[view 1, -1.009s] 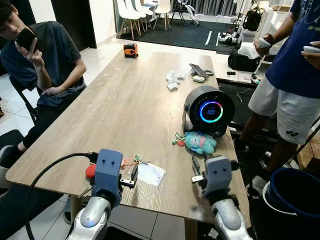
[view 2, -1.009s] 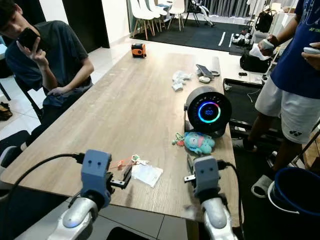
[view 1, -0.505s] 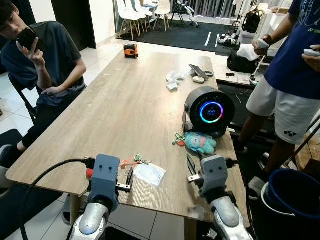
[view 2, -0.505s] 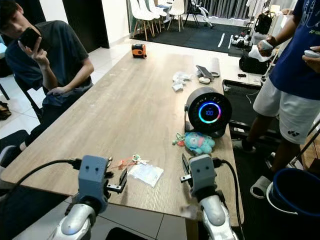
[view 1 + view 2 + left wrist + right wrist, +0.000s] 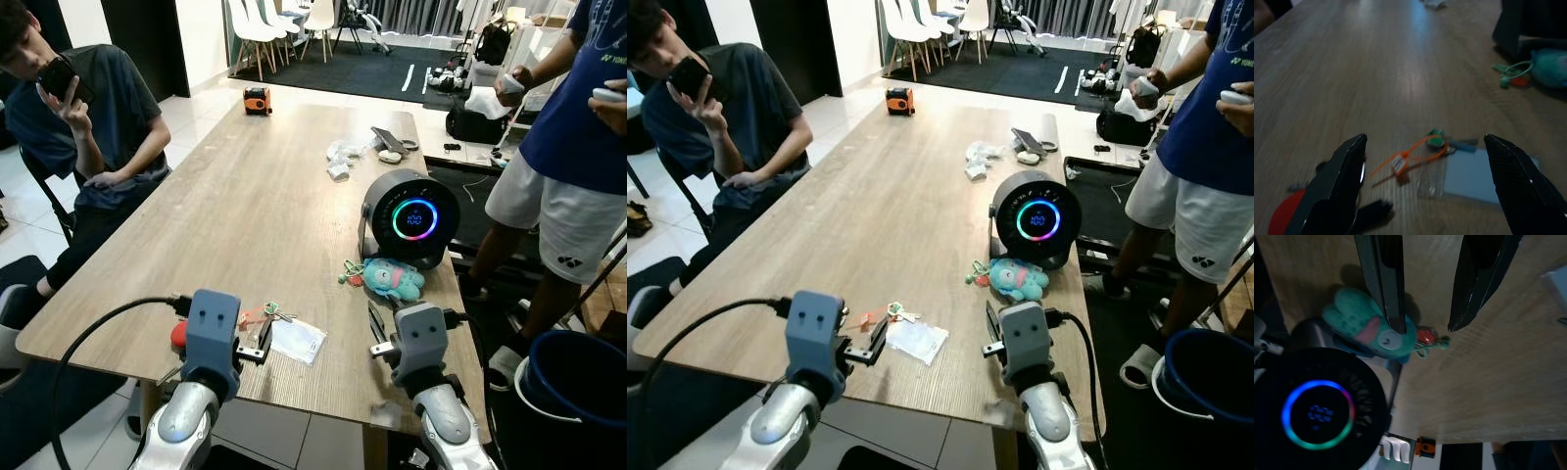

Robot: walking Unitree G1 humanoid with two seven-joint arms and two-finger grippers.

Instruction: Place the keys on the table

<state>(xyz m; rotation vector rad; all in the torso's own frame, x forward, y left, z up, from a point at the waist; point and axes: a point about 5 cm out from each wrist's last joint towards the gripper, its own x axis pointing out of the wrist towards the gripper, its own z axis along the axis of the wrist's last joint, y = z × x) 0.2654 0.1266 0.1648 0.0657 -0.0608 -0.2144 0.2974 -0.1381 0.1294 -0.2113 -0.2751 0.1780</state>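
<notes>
Wooden planks of the long table run ahead of us, with a seated person holding a phone off to our left and another standing at our right. Our left gripper hangs low over the near edge with its fingers spread wide and nothing between them. Just beyond its tips lie the keys, flat on the wood with an orange tag cord trailing toward the gripper; a small clear plastic bag lies touching them on the side of our right arm, and something red sits close under the left finger. Our right gripper hovers over the near right part of the table, fingers parted a modest way and empty, pointing toward a teal plush toy and, past that, a round black fan with a glowing ring. We judge the placing itself done, since the keys rest on the table free of either gripper. What remains, as we see it, is drawing the left arm back without snagging the cord.
</notes>
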